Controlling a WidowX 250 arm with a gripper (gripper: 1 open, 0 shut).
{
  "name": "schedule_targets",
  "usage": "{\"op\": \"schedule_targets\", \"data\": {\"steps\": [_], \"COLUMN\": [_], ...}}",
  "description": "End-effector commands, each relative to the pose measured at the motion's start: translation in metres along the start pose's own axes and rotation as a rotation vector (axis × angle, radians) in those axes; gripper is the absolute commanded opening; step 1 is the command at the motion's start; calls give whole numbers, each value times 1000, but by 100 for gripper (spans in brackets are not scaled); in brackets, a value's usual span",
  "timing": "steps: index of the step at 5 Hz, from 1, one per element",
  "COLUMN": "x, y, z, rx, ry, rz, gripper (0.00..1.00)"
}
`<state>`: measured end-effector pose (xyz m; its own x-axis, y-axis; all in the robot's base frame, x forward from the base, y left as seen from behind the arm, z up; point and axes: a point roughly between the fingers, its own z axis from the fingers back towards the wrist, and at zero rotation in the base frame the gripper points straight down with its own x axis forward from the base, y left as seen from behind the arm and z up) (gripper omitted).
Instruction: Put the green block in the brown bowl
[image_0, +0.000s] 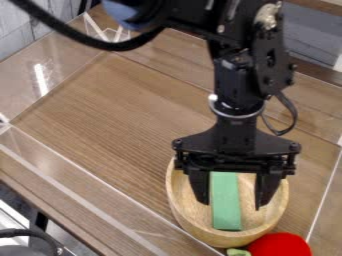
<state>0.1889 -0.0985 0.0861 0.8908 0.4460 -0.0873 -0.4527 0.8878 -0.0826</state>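
Green block (229, 199) lies in brown bowl (186, 213); gripper (237, 176) spread wide above.

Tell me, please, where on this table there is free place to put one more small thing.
The wooden tabletop is bare left of the gripper, up to the clear wall. The bottom right is crowded: brown bowl holding the green block, and a red toy against it.

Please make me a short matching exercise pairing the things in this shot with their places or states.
Things:
1. green block
2. brown bowl
3. gripper
4. red round toy

Places or states:
a. open, above the bowl
b. on the wooden table, holding the block
c. lying inside the bowl
d. beside the bowl, at the bottom edge of the picture

Pairs: 1-c, 2-b, 3-a, 4-d
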Motion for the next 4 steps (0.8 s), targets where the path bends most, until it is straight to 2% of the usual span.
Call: {"op": "schedule_targets", "data": {"steps": [1, 3, 4], "x": [4, 8, 4], "y": [-13, -13, -6], "z": [8, 18, 11], "rx": [-38, -49, -53], "ry": [-26, -28, -24], "rz": [-38, -41, -87], "gripper": [100, 100, 100]}}
